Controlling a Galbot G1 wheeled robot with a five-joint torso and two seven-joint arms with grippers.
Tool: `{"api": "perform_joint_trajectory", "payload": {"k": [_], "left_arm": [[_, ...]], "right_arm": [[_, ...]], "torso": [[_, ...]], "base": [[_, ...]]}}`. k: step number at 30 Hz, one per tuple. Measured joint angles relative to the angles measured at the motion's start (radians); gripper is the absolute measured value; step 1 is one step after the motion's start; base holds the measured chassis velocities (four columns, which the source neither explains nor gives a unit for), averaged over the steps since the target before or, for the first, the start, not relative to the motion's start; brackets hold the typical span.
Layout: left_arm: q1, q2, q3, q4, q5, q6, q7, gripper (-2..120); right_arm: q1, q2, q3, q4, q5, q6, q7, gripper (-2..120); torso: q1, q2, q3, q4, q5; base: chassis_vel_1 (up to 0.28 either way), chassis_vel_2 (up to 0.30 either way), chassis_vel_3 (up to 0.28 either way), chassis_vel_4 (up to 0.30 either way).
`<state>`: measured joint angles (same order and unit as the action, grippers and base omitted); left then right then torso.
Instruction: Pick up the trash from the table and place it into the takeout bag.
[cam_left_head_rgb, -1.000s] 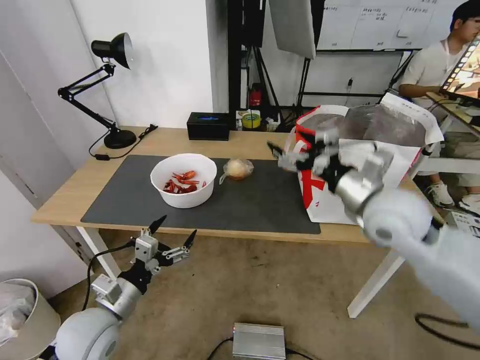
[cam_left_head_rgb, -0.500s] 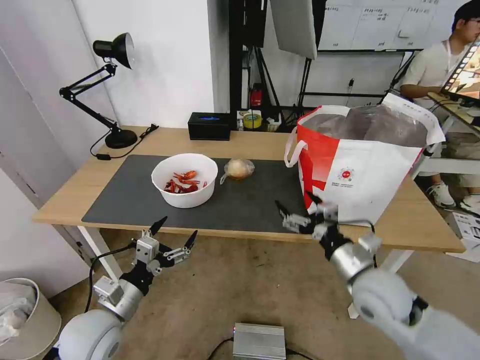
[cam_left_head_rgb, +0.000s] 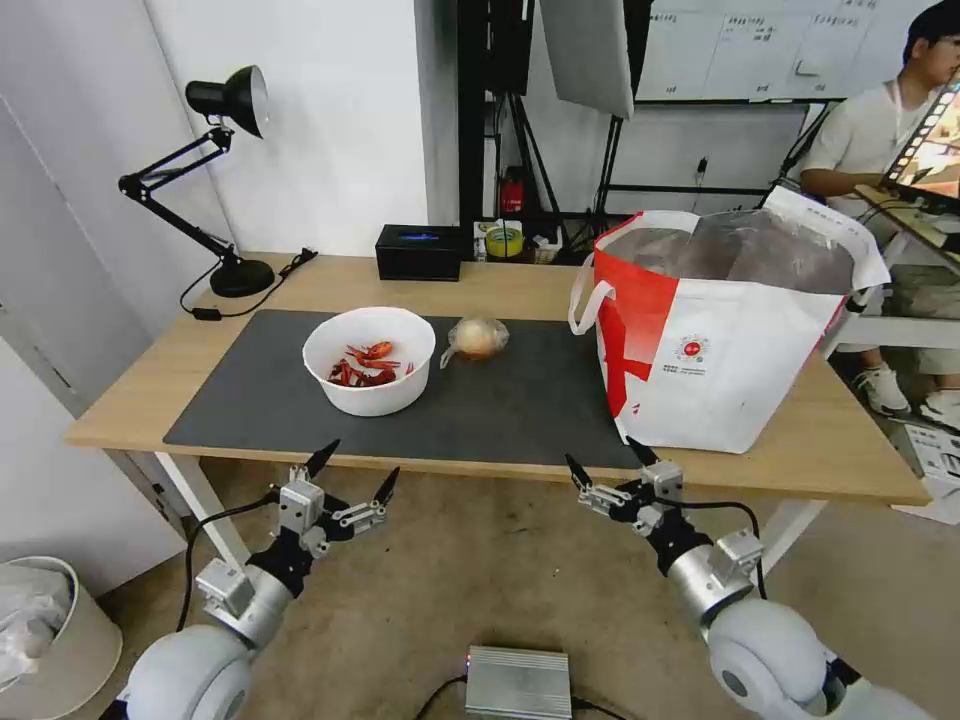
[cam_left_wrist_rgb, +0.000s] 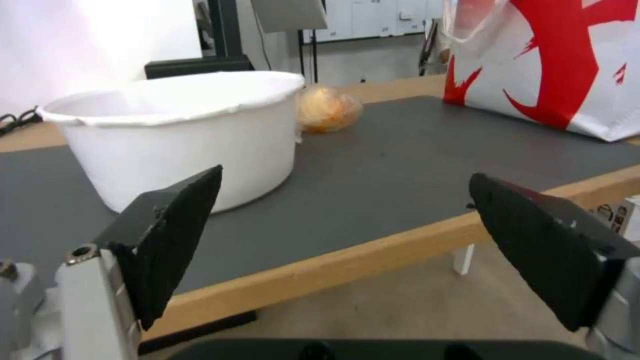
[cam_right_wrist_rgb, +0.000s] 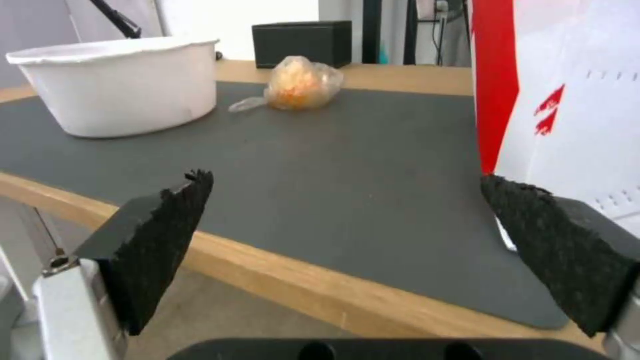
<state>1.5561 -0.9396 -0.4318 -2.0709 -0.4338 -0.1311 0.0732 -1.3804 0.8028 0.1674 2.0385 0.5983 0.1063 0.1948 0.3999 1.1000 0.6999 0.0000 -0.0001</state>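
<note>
Nearest, below the front edge of the worktop (cam_left_head_rgb: 800, 455), the left gripper (cam_left_head_rgb: 355, 478) and the right gripper (cam_left_head_rgb: 610, 465) hang over the floor, each with jaws spread wide and holding nothing. On the dark grey mat (cam_left_head_rgb: 250, 400) that covers the worktop's middle sits the white bowl (cam_left_head_rgb: 368, 360) with red crayfish shells, and just beyond it, to its right, the wrapped tan ball (cam_left_head_rgb: 477, 338). The takeout bag (cam_left_head_rgb: 730, 340) stands open-mouthed at the mat's right end. Behind the mat, at the worktop's back edge, rests a black box (cam_left_head_rgb: 417, 251).
</note>
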Motion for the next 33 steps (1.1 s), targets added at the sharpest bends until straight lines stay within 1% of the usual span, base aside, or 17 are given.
{"api": "perform_joint_trajectory", "payload": {"k": [9, 15, 18, 19, 20, 21, 22, 23, 24, 26, 27, 29, 31, 32, 33], "left_arm": [[0.000, 0.000, 0.004, 0.004, 0.004, -0.002, 0.001, 100], [0.004, 0.000, 0.008, -0.011, 0.007, -0.003, 0.001, 100], [0.003, 0.006, 0.001, -0.011, 0.007, -0.003, 0.001, 100], [0.003, 0.006, 0.001, -0.011, 0.007, -0.003, 0.001, 100], [0.003, 0.010, 0.001, -0.011, 0.006, -0.003, 0.001, 100], [-0.002, 0.017, 0.006, -0.009, 0.003, -0.003, 0.001, 100], [-0.003, 0.021, 0.007, -0.007, 0.001, -0.003, 0.001, 100], [-0.003, 0.021, 0.007, -0.007, 0.001, -0.003, 0.001, 100], [-0.003, 0.023, 0.007, -0.005, 0.000, -0.003, 0.000, 100], [0.000, 0.025, 0.002, -0.004, -0.002, -0.003, -0.003, 100], [0.000, 0.025, 0.002, -0.004, -0.002, -0.003, -0.003, 100], [0.002, 0.027, -0.001, -0.005, -0.003, -0.002, -0.012, 100], [0.003, 0.027, -0.001, -0.005, -0.003, -0.002, -0.018, 100], [0.003, 0.027, -0.001, -0.005, -0.003, -0.002, -0.018, 100], [0.002, 0.026, -0.001, -0.002, -0.004, -0.001, -0.019, 100]], "right_arm": [[0.000, 0.001, -0.002, -0.001, -0.001, 0.001, 0.006, 100], [0.032, 0.000, -0.018, 0.002, 0.013, 0.001, 0.006, 100], [0.145, -0.005, -0.070, 0.000, 0.061, -0.028, 0.010, 100], [0.145, -0.005, -0.070, 0.000, 0.061, -0.028, 0.010, 100], [0.184, -0.004, -0.083, -0.001, 0.075, -0.047, 0.017, 100], [0.227, 0.000, -0.094, -0.001, 0.091, -0.069, 0.028, 100], [0.280, 0.004, -0.118, -0.007, 0.110, -0.089, 0.040, 100], [0.280, 0.004, -0.118, -0.007, 0.110, -0.089, 0.040, 100], [0.320, 0.007, -0.137, -0.017, 0.123, -0.103, 0.048, 100], [0.451, 0.022, -0.201, -0.066, 0.169, -0.135, 0.065, 100], [0.451, 0.022, -0.201, -0.066, 0.169, -0.135, 0.065, 100], [0.557, 0.047, -0.265, -0.119, 0.220, -0.161, 0.076, 100], [0.666, 0.083, -0.324, -0.182, 0.265, -0.180, 0.086, 100], [0.666, 0.083, -0.324, -0.182, 0.265, -0.180, 0.086, 100], [0.722, 0.107, -0.353, -0.220, 0.283, -0.186, 0.090, 100]], "torso": [[0.000, 0.000, 0.000, 0.0000, 0.0000], [0.000, 0.000, 0.000, -0.0003, 0.0001], [0.000, 0.000, 0.000, 0.0002, 0.0001], [0.000, 0.000, 0.000, 0.0002, 0.0001], [0.000, 0.000, 0.000, 0.0004, 0.0000], [0.000, 0.000, 0.000, 0.0003, 0.0001], [0.000, 0.000, 0.000, -0.0004, -0.0001], [0.000, 0.000, 0.000, -0.0004, -0.0001], [0.000, 0.000, 0.000, -0.0004, -0.0001], [0.000, 0.000, 0.000, 0.0003, -0.0003], [0.000, 0.000, 0.000, 0.0003, -0.0003], [0.000, 0.000, 0.000, 0.0001, 0.0002], [0.000, 0.000, 0.000, 0.0000, -0.0001], [0.000, 0.000, 0.000, 0.0000, -0.0001], [0.000, 0.000, 0.000, 0.0000, 0.0000]], "base": [[0.000, 0.000, 0.000, 0.000], [0.000, 0.000, 0.000, 0.000], [0.000, 0.000, 0.000, 0.000], [0.000, 0.000, 0.000, 0.000], [0.000, 0.000, 0.000, 0.000], [0.000, 0.000, 0.000, 0.000], [0.000, 0.000, 0.000, 0.000], [0.000, 0.000, 0.000, 0.000], [0.000, 0.000, 0.000, 0.000], [0.000, 0.000, 0.000, 0.000], [0.000, 0.000, 0.000, 0.000], [0.000, 0.000, 0.000, 0.000], [0.000, 0.000, 0.000, 0.000], [0.000, 0.000, 0.000, 0.000], [0.000, 0.000, 0.000, 0.000]]}}
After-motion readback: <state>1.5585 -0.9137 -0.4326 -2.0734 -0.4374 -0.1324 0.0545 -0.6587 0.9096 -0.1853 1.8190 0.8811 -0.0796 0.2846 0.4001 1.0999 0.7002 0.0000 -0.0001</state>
